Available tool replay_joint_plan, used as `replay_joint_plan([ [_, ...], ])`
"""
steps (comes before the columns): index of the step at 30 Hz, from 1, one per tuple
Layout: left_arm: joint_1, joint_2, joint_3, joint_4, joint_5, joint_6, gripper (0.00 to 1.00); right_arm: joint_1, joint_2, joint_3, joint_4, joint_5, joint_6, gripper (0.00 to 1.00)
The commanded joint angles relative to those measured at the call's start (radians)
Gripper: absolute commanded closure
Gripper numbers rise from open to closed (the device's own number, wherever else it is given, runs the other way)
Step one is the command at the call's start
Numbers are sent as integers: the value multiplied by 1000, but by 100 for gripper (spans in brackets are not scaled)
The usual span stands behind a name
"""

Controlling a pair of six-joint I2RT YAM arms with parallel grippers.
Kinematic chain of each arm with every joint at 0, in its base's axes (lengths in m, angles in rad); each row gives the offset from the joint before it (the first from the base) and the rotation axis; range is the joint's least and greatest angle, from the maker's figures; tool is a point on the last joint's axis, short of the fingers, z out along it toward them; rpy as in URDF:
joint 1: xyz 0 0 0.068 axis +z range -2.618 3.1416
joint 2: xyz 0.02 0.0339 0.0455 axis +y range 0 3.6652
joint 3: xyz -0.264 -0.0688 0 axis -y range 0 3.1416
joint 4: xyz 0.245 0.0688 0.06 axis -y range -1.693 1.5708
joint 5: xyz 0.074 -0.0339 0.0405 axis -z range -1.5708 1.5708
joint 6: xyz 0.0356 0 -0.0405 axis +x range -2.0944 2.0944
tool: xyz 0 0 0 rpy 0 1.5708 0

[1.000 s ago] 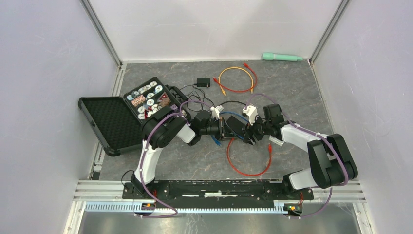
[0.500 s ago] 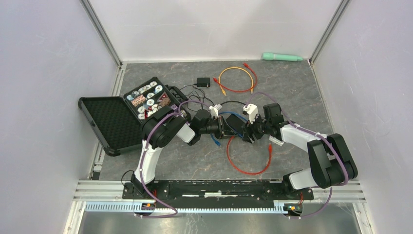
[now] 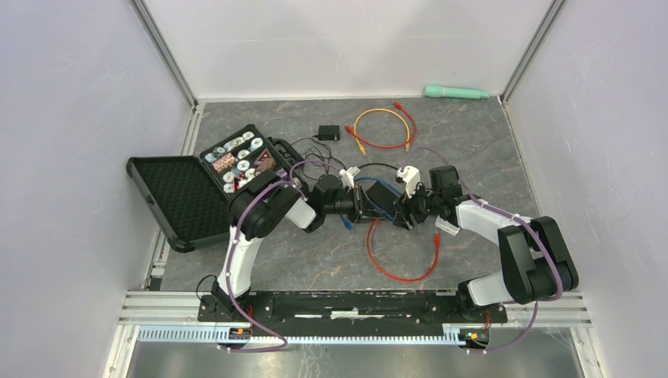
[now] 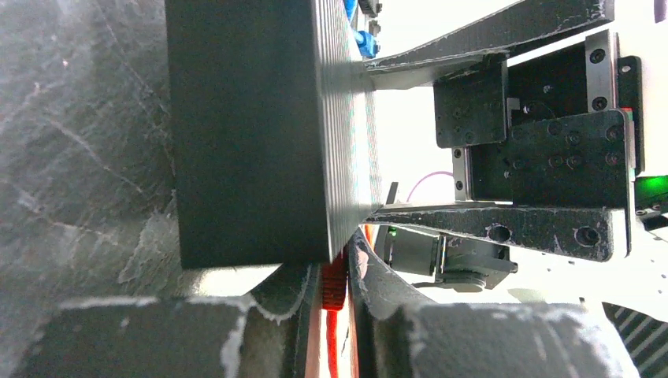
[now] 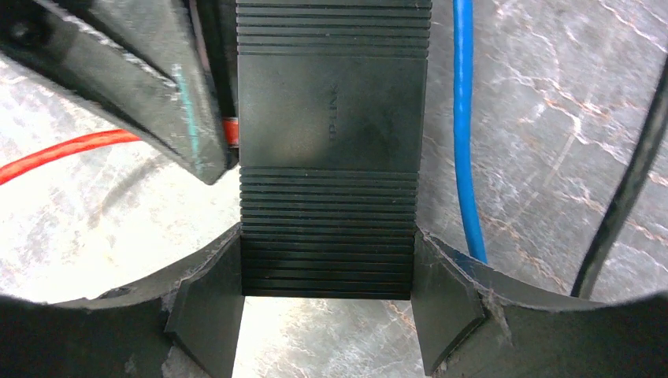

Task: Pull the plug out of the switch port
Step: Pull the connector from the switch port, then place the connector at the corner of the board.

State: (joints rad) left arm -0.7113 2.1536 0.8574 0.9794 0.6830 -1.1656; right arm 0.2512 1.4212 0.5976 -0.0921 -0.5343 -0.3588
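Findings, left to right.

- **Black case point(image 3: 183, 203):** at the left, open and lying flat, with its foam lid swung out leftward.
- **Left arm point(image 3: 264, 211):** rises from its base at the near left and bends at the elbow. The forearm is low over the table and reaches right to the middle.
- **Left gripper point(image 3: 360, 208):** jaws narrow, closed on the red plug point(image 4: 333, 283).
- **Plug:** sits hard against the edge of the switch point(image 5: 327, 118) (whether it is still seated in the port cannot be told). Its red cable point(image 3: 398, 264) loops off toward the near edge.
- **Switch:** a black ribbed box at mid-table, between the two grippers. A blue cable point(image 5: 463, 118) runs along its other side.
- **Right gripper point(image 5: 327, 303):** jaws wide, one pad against each long side of the switch, clamping its end.
- **Right arm point(image 3: 536, 256):** comes up from its base at the near right with the elbow folded sharply. The forearm stretches left and low.
- **Far side:** an orange cable point(image 3: 384, 128) lies coiled. A green tool point(image 3: 457, 92) lies at the far right by the wall.
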Motion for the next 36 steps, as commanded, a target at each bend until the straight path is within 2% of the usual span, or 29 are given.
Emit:
replay_joint_plan([
  [1, 6, 2, 6, -33, 4, 54, 98, -9, -27, 0, 156, 80, 138, 100],
  [5, -13, 11, 12, -23, 10, 45, 98, 2, -10, 8, 162, 89, 144, 100],
  [13, 2, -3, 11, -28, 32, 62, 98, 0, -19, 13, 62, 83, -17, 100],
  [21, 5, -84, 19, -120, 77, 189, 98, -1, 31, 43, -1, 114, -78, 100],
  [26, 4, -159, 36, -177, 151, 276, 98, -2, 63, 64, -23, 112, -88, 88],
  [34, 7, -307, 183, -607, 273, 610, 98, -2, 44, 88, -94, 110, -132, 60],
  [36, 18, -338, 207, -662, 312, 638, 98, -2, 17, 82, -107, 108, -146, 52],
])
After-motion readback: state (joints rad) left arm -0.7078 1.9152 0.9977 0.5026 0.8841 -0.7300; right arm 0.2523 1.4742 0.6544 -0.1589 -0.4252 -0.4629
